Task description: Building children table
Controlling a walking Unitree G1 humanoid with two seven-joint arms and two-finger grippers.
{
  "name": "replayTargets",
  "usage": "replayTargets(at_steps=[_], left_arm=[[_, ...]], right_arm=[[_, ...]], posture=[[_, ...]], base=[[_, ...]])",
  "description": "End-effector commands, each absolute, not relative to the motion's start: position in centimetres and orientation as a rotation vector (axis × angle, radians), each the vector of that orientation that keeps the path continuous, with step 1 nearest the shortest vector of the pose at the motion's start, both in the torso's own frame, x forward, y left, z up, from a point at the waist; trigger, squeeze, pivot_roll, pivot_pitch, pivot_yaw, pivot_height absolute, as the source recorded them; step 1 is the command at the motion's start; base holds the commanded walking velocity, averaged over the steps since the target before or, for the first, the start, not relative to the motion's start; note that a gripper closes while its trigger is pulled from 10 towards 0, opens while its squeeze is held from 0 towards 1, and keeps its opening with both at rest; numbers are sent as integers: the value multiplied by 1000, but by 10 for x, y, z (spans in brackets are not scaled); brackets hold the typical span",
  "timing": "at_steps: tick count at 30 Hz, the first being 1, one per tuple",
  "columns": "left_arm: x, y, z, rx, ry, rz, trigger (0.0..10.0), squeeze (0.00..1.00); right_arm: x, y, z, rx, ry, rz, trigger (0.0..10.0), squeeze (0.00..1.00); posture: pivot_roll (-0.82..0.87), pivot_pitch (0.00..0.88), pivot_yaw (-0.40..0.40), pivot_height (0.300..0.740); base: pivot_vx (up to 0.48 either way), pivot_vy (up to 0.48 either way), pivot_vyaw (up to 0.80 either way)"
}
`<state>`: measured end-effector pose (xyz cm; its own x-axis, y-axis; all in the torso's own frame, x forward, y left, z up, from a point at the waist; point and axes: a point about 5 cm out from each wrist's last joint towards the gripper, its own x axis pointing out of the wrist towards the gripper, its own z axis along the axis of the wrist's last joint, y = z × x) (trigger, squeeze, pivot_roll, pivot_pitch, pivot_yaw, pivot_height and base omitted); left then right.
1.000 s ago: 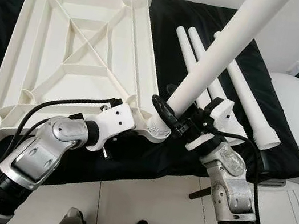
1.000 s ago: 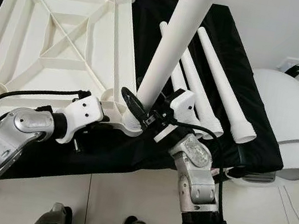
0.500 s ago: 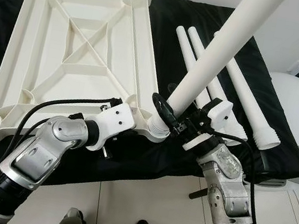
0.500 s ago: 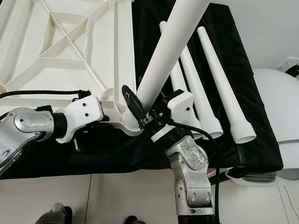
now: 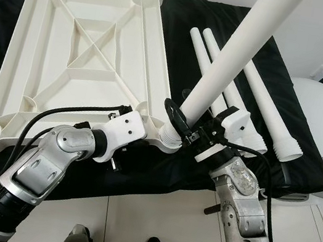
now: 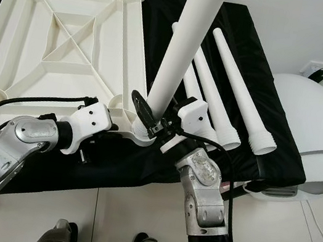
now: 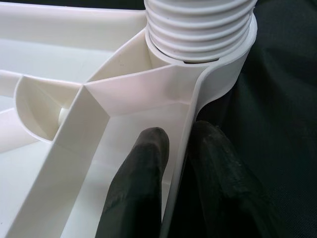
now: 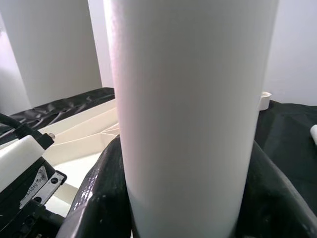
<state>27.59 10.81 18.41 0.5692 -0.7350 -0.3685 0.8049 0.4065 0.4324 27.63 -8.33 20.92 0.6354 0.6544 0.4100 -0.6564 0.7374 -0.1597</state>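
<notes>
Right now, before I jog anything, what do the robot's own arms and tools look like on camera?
Both arms are silver, segmented metal with ribbed black cuffs lower down. Each wrist carries a white plastic housing. A black cable loops from the left arm to the left tool; another runs along the right arm to the right tool. Each tool has long, glossy black fingers.

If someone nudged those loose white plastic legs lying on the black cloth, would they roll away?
Probably, somewhat: the loose white plastic legs are round and smooth. Being tapered with flared ends, they would likely curve rather than run straight. The soft black cloth should slow them.
</notes>
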Motion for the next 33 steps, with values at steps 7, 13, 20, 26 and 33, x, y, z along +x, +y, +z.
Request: replayTargets(at_steps=[7, 13, 20, 26, 33], left_arm=[[270, 93, 211, 633, -31, -1005, 10000, 0], [270, 93, 211, 631, -33, -1006, 10000, 0], [270, 92, 211, 630, -32, -1007, 10000, 0], [270, 92, 212, 630, -32, -1008, 10000, 0], [269, 93, 211, 629, -30, -1011, 10000, 0]], right_arm=[[275, -75, 181, -7, -322, 739, 10000, 0], [273, -73, 181, -5, -326, 703, 10000, 0], [271, -72, 181, -10, -332, 678, 10000, 0], [271, -73, 182, -10, -338, 636, 10000, 0], [269, -73, 182, -18, -347, 566, 10000, 0]], posture=[[88, 245, -63, 740], [88, 245, -63, 740], [89, 247, -62, 740], [90, 249, -60, 740], [90, 253, -58, 740]], base=[[0, 0, 0], [0, 0, 0], [0, 0, 0], [0, 0, 0], [0, 0, 0]])
